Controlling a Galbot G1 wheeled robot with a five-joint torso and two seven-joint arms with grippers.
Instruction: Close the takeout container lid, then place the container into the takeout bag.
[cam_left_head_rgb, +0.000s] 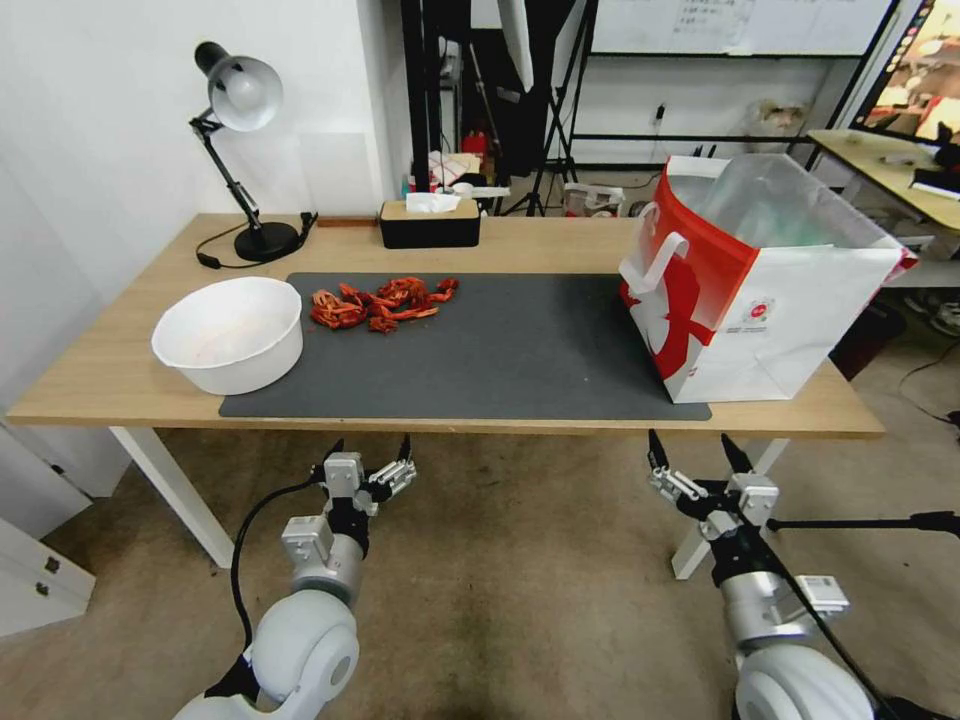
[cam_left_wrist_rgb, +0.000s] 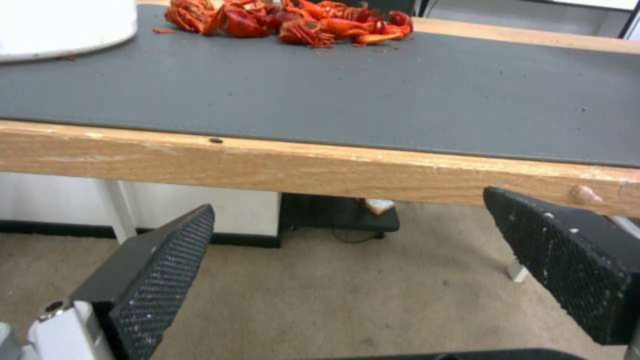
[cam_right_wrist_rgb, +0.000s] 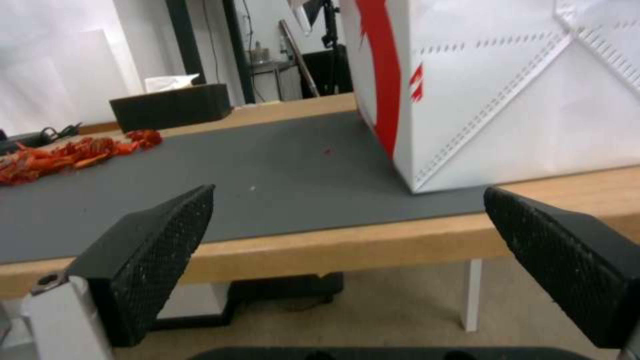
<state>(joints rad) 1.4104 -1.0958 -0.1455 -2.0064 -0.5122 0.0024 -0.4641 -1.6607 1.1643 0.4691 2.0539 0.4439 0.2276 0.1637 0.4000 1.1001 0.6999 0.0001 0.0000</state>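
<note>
The takeout bag (cam_left_head_rgb: 745, 290) stands upright at the right end of the wooden surface (cam_left_head_rgb: 110, 375), its base partly on the dark grey mat (cam_left_head_rgb: 500, 350) and partly on bare wood. It is white with a red side panel, a white handle facing the mat and a small round red logo on the front; the tiny print beside the logo is too small to read. Its mouth is open, with clear film showing inside.

On the left of the mat sits a white bowl (cam_left_head_rgb: 230, 335), and just beside it a heap of red crayfish (cam_left_head_rgb: 380, 303). Behind them, at the far edge, are a black tissue box (cam_left_head_rgb: 430, 225) and a black desk lamp (cam_left_head_rgb: 240, 150).

Both arms hang below the near edge of the surface, apart from everything on it. The left end effector (cam_left_head_rgb: 372, 455) is released, its textured black fingers (cam_left_wrist_rgb: 160, 280) spread wide and holding nothing. The right end effector (cam_left_head_rgb: 698, 455) is likewise released, its fingers (cam_right_wrist_rgb: 150, 260) well apart, pointing toward the bag's lower corner.
</note>
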